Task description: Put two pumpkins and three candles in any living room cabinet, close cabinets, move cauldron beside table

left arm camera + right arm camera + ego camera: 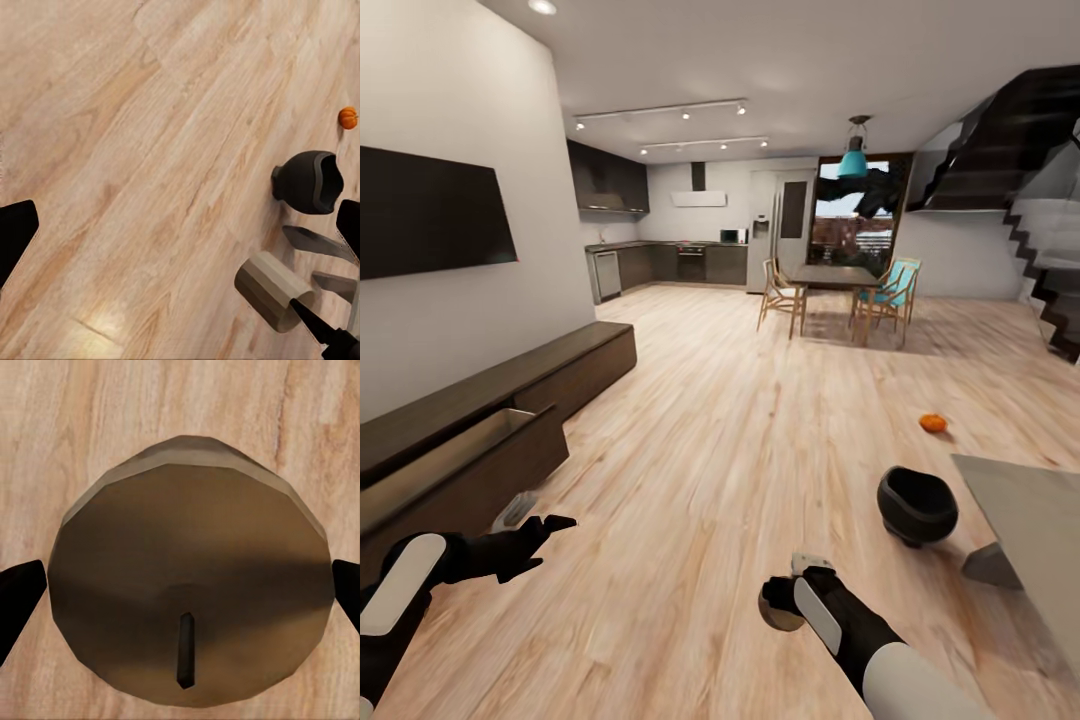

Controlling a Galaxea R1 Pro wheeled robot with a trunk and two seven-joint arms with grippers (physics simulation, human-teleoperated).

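Candle (191, 585) is seen end-on in the right wrist view: a squat tan-brown faceted cylinder with a short dark wick on its flat face. In the left wrist view the same candle (274, 291) reads as a short beige cylinder lying sideways above the floor (135, 150), held at one end. In the head view it is seen as a brownish round shape (780, 607) at the tip of the right claw (792, 592).

The right claw is closed on the candle; black fingers (19, 592) are seen at either side of it. The right arm is stretched forward and low over the wooden floor, white forearm shell up.

The left claw (545, 528) is held open, fingers spread, nothing between them. The left arm is extended forward and inward, just in front of the cabinet (500, 420).

The cabinet is a long low dark-brown unit along the left wall; one drawer (470, 455) is pulled out, pale inside visible.

One pumpkin (933, 423) is small, bright orange, lying on the floor well ahead and to the right, past the cauldron; also picked up in the left wrist view (347, 118).

The cauldron (917, 505) is a black rounded pot, standing on the floor just beside the corner of the grey table (1025, 520).
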